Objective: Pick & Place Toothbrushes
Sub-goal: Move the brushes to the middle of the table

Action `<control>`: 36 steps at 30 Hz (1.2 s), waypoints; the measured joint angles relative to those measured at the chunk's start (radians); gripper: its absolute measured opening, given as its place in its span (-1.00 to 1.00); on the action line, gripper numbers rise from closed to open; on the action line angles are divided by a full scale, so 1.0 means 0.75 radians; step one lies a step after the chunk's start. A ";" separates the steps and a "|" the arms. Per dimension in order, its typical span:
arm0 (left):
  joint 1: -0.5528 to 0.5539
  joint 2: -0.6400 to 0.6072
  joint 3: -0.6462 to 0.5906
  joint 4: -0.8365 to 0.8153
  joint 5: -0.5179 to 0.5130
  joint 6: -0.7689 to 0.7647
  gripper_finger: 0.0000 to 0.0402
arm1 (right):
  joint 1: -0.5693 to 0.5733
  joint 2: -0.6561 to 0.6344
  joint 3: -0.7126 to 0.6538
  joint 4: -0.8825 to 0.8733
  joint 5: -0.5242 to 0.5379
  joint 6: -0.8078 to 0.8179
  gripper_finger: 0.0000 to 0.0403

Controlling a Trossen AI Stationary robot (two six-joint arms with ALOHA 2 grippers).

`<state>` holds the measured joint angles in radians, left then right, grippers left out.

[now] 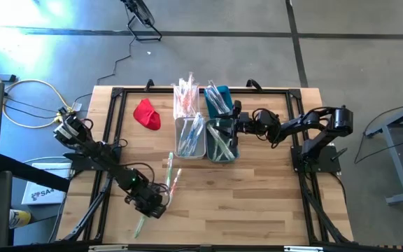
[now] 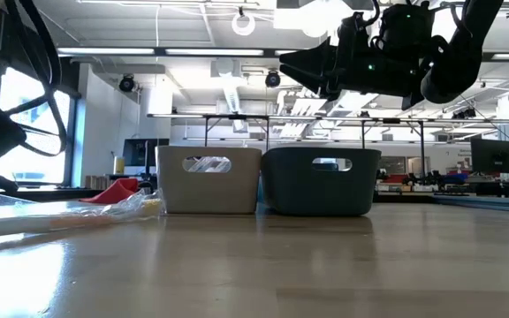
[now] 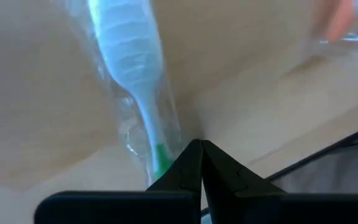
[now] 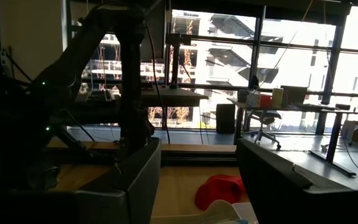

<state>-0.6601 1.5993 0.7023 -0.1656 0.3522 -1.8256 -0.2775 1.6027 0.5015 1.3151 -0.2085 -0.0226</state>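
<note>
A wrapped toothbrush [image 3: 135, 81] with a white and green handle lies on the wooden table, right beside my left gripper [image 3: 201, 144], which is shut near the table's front left [image 1: 159, 206]. Two more wrapped toothbrushes [image 1: 172, 173] lie just beyond it. My right gripper [image 4: 197, 149] hangs open and holds nothing, above the teal bin [image 1: 221, 140], pointing across toward the left. My left gripper has its shut fingertips right at the clear wrapper [image 3: 166, 134], beside the green part of the handle [image 3: 160, 155], slanting down at the table. The toothbrush lies flat on the wood. I cannot tell whether the fingers touch the wrapper.
A pale bin [image 1: 189, 136] and the teal bin stand side by side mid-table, both holding toothbrushes. Two more bins [image 1: 201, 98] stand behind them. A red cloth [image 1: 147, 114] lies at the far left. A black frame [image 1: 110, 126] runs along the table's edges.
</note>
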 joint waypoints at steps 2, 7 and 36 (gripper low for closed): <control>0.000 0.003 0.001 -0.046 0.003 0.029 -0.98 | 0.000 0.000 0.000 0.000 0.000 0.000 0.01; 0.016 0.003 0.001 -0.076 -0.062 0.181 -0.98 | 0.000 0.000 0.000 0.001 0.000 0.000 0.01; 0.208 0.011 0.006 -0.164 0.424 0.260 -0.98 | -0.001 0.000 0.000 0.001 0.000 0.000 0.01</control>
<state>-0.5041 1.6073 0.7067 -0.2885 0.6701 -1.6304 -0.2779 1.6027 0.5015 1.3158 -0.2085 -0.0223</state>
